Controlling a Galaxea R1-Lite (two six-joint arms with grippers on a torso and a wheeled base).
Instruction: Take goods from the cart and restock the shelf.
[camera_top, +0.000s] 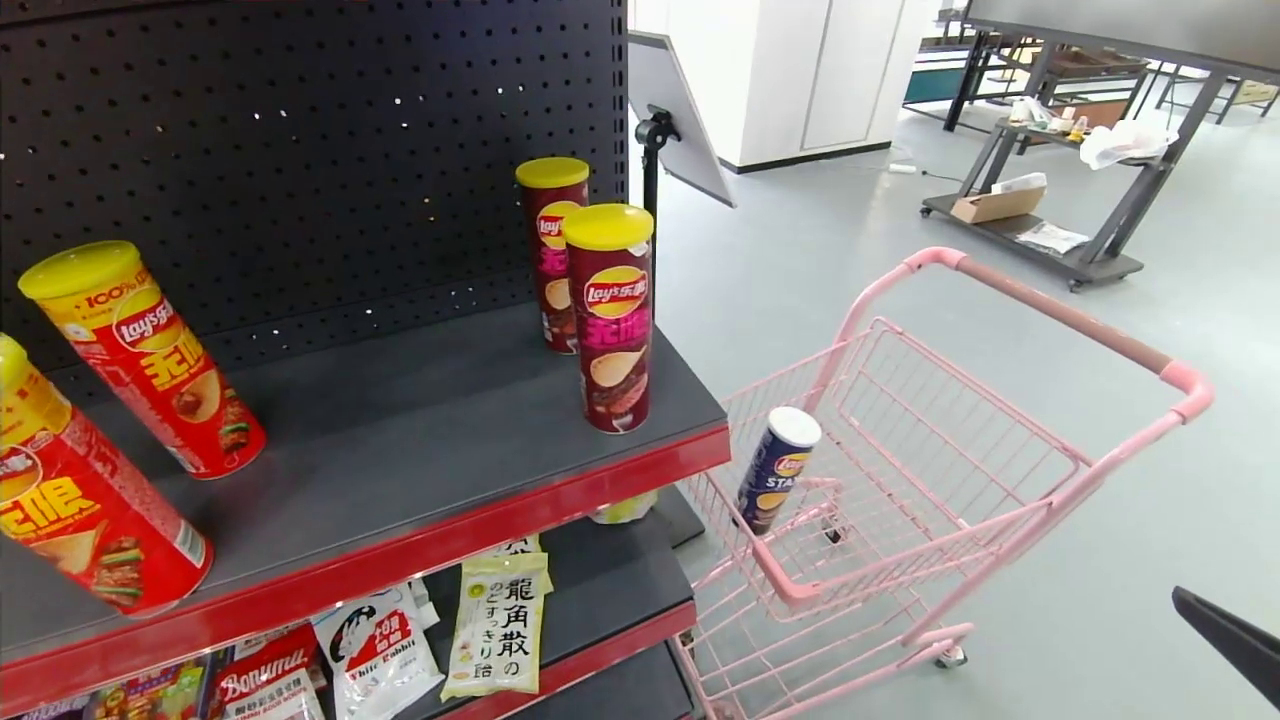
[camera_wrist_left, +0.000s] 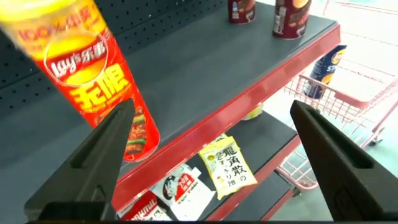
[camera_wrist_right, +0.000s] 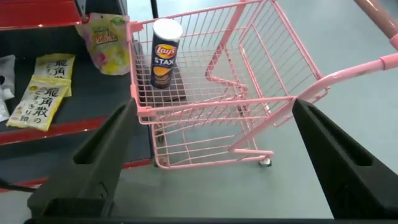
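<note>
Grey shop floor holds the pink cart (camera_top: 1060, 315) at 4 o'clock of the shelf (camera_top: 400, 400). Its one blue chip can (camera_top: 778, 468) stands in the shelf-side corner, within easy reach of your right gripper (camera_wrist_right: 214, 106), jaws apart. Your left gripper (camera_wrist_left: 211, 107), jaws apart too, faces a red chip can (camera_wrist_left: 93, 81), likely idle.

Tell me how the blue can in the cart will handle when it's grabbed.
The blue can is a smooth round tube, so it is probably stiff but may slip in a loose grip. It stands tall and narrow in a corner of the cart, so a nudge would likely tip it and let it roll.
</note>
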